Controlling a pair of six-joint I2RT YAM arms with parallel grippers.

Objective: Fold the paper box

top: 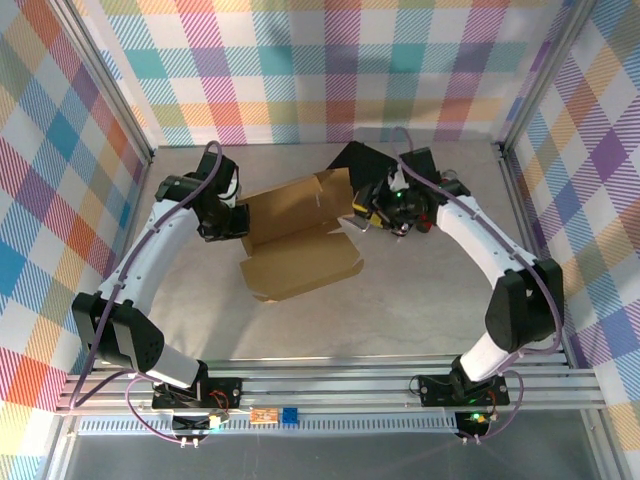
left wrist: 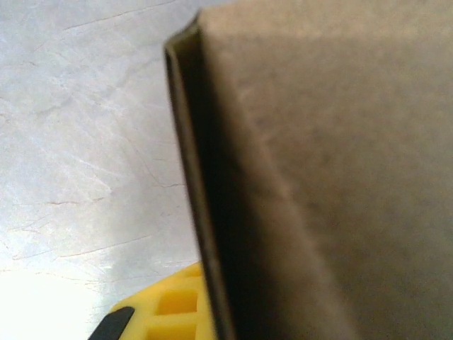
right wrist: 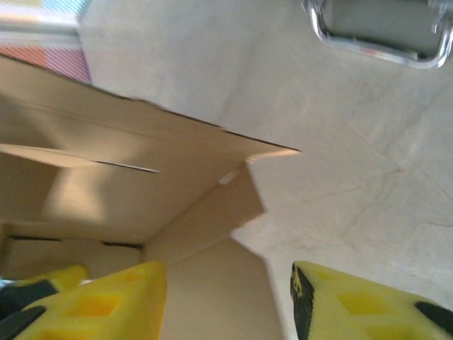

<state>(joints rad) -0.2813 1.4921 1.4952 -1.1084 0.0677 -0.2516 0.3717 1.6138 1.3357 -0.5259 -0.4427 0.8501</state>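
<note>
The paper box (top: 300, 235) is brown cardboard, half folded, lying in the middle of the table with one panel raised at the back. My left gripper (top: 228, 218) is at the box's left edge. In the left wrist view one yellow finger (left wrist: 166, 312) presses against the thin upright cardboard wall (left wrist: 205, 234), and the other finger is hidden behind it. My right gripper (top: 375, 212) is at the box's right end. Its fingers stand apart (right wrist: 226, 304) over a flap (right wrist: 212, 212), touching nothing.
A black case (top: 362, 165) lies at the back, just behind my right gripper; a separate metal frame (right wrist: 382, 32) shows in the right wrist view. Plaid walls enclose the table on three sides. Bare tabletop (top: 400, 300) lies in front of the box.
</note>
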